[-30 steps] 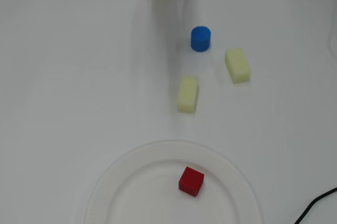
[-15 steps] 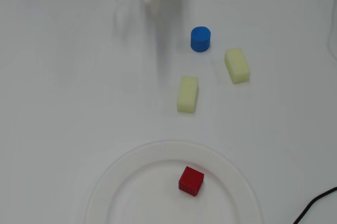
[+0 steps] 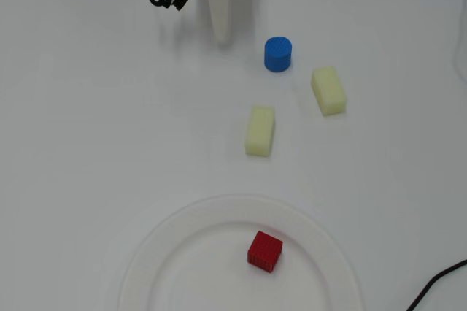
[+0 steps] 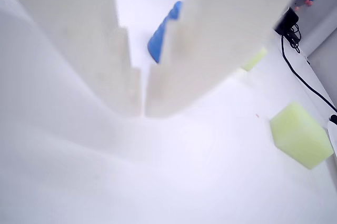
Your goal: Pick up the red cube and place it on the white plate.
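The red cube (image 3: 264,251) rests on the white plate (image 3: 175,252), right of the plate's middle, at the bottom of the overhead view. My gripper (image 3: 221,36) is at the top of that view, far from the plate, pointing down toward the table left of a blue cylinder (image 3: 278,54). In the wrist view the gripper (image 4: 142,111) fills the frame, its two white fingers pressed together at the tips with nothing between them. The red cube and the plate are out of the wrist view.
Two pale yellow blocks lie between the arm and the plate, one in the middle (image 3: 260,130) and one to the right (image 3: 328,90); both show in the wrist view (image 4: 301,134). A black cable (image 3: 438,285) enters at bottom right.
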Controlling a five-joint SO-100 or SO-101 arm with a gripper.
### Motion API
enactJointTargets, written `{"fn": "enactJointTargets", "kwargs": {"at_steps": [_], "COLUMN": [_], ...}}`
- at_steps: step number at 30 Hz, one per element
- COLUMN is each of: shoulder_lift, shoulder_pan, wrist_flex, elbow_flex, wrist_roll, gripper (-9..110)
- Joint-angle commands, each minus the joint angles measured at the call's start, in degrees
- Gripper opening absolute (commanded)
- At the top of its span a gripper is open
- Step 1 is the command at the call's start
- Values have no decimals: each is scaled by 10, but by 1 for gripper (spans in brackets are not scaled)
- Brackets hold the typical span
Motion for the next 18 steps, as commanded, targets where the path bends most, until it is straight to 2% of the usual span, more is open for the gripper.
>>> {"fn": "enactJointTargets", "kwargs": {"at_steps": [1, 18], "shoulder_lift": [4, 4], "shoulder_pan": [-2, -1], "wrist_flex": [-9, -9], "elbow_flex": [13, 13], "wrist_roll": [0, 8], "gripper": [0, 3]}}
